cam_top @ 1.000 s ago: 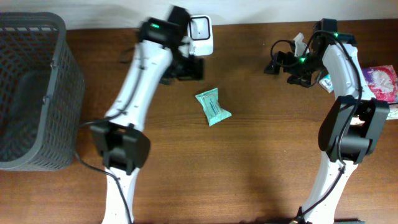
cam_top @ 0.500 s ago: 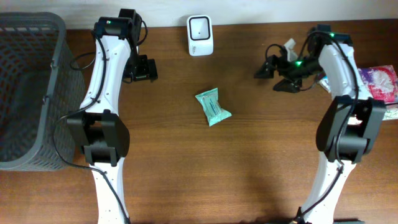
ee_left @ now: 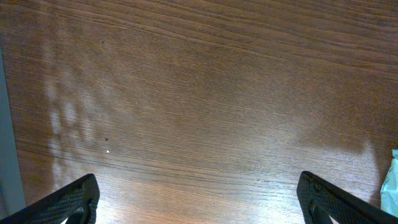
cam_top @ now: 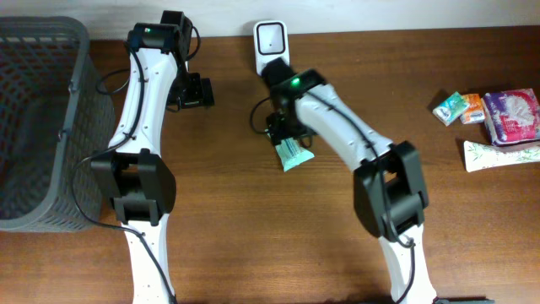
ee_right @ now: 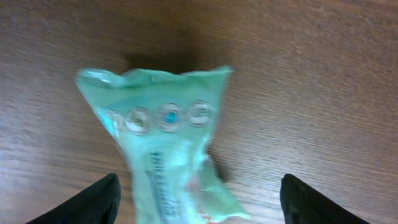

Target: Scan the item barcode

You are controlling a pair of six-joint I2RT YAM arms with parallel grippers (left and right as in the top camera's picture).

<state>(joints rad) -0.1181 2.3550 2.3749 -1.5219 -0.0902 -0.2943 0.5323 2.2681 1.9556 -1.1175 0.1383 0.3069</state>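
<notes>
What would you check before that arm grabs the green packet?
1. Packet lies between the right hand's fingers: ok.
2. Right hand open, not yet gripping: ok.
3. Left hand open, clear of the packet: ok.
4. Scanner stands close behind the packet: ok.
5. Barcode side faces up: cannot tell.

The left arm and right arm have white links, black joints, black cables and green lights.
</notes>
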